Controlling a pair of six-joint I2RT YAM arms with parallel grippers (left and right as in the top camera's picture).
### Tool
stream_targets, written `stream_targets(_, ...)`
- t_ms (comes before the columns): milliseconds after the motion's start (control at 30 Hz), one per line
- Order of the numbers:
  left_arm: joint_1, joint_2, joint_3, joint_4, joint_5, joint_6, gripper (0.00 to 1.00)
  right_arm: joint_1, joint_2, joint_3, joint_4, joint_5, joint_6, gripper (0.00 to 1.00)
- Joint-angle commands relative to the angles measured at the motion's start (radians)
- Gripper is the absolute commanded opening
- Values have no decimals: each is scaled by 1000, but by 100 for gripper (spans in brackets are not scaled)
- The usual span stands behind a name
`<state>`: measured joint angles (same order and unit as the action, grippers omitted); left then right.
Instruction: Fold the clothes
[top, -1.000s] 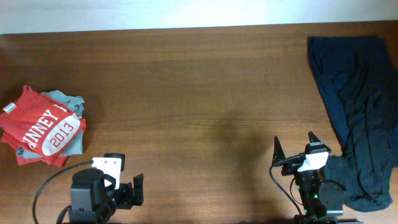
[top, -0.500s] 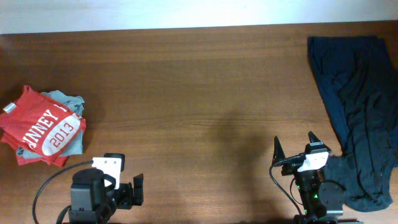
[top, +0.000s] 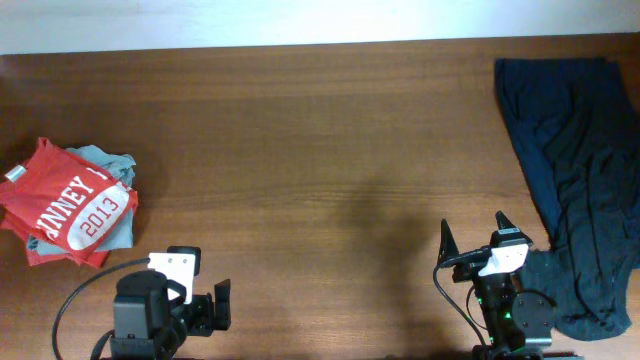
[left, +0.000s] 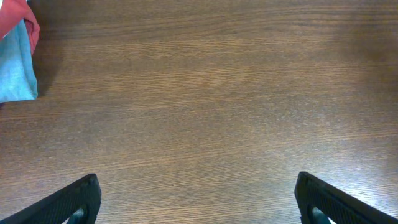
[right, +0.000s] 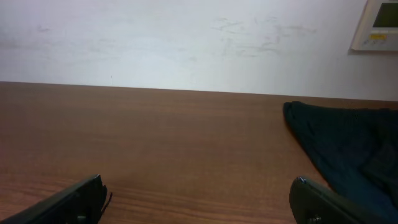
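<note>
A dark navy garment (top: 575, 170) lies unfolded along the table's right side; it also shows at the right of the right wrist view (right: 348, 146). A folded pile with a red printed shirt (top: 70, 205) on top of a grey-blue one sits at the left edge; its corner shows in the left wrist view (left: 15, 56). My left gripper (top: 200, 305) is open and empty at the front left (left: 196, 199). My right gripper (top: 472, 240) is open and empty at the front right (right: 196, 199), just left of the navy garment's lower end.
The wooden table (top: 320, 170) runs between the two piles. A white wall (right: 186, 43) stands behind the far edge, with a white wall panel (right: 376, 25) at the upper right.
</note>
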<state>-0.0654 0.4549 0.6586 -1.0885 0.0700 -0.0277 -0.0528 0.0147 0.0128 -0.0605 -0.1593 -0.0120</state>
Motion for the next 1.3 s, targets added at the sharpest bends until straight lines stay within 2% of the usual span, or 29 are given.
stream_targets(0, 3, -14, -8, 3, -13, -10, 99, -9, -10, -7, -1, -16, -6, 99)
stream_targets(133, 3, -60, -25, 5, -122, -10, 99, -9, -10, -7, -1, -16, -6, 99)
stream_targets(467, 3, -217, -173, 56, -123, -10, 99, -10, -10, -7, -1, -16, -6, 99)
stream_targets(633, 3, -296, -270, 75, -195, -12, 99, -9, -10, -7, -1, -16, -6, 99)
stream_targets(767, 3, -329, -277, 129, -181, -58, 99, -9, -10, -7, -1, -16, -6, 99)
stream_targets(833, 3, -343, -280, 186, -183, -30, 99, -9, -10, -7, -1, -16, -6, 99)
stream_targets(967, 3, -367, -313, 409, -183, 128, 99, -10, -10, -7, -1, -16, -6, 99)
stream_targets(1033, 3, -385, -362, 610, -183, 211, 99, -9, -10, -7, -1, -16, -6, 99)
stream_targets(1267, 3, -451, -541, 1040, -171, 227, 99, -10, -10, -7, -1, -16, -6, 99)
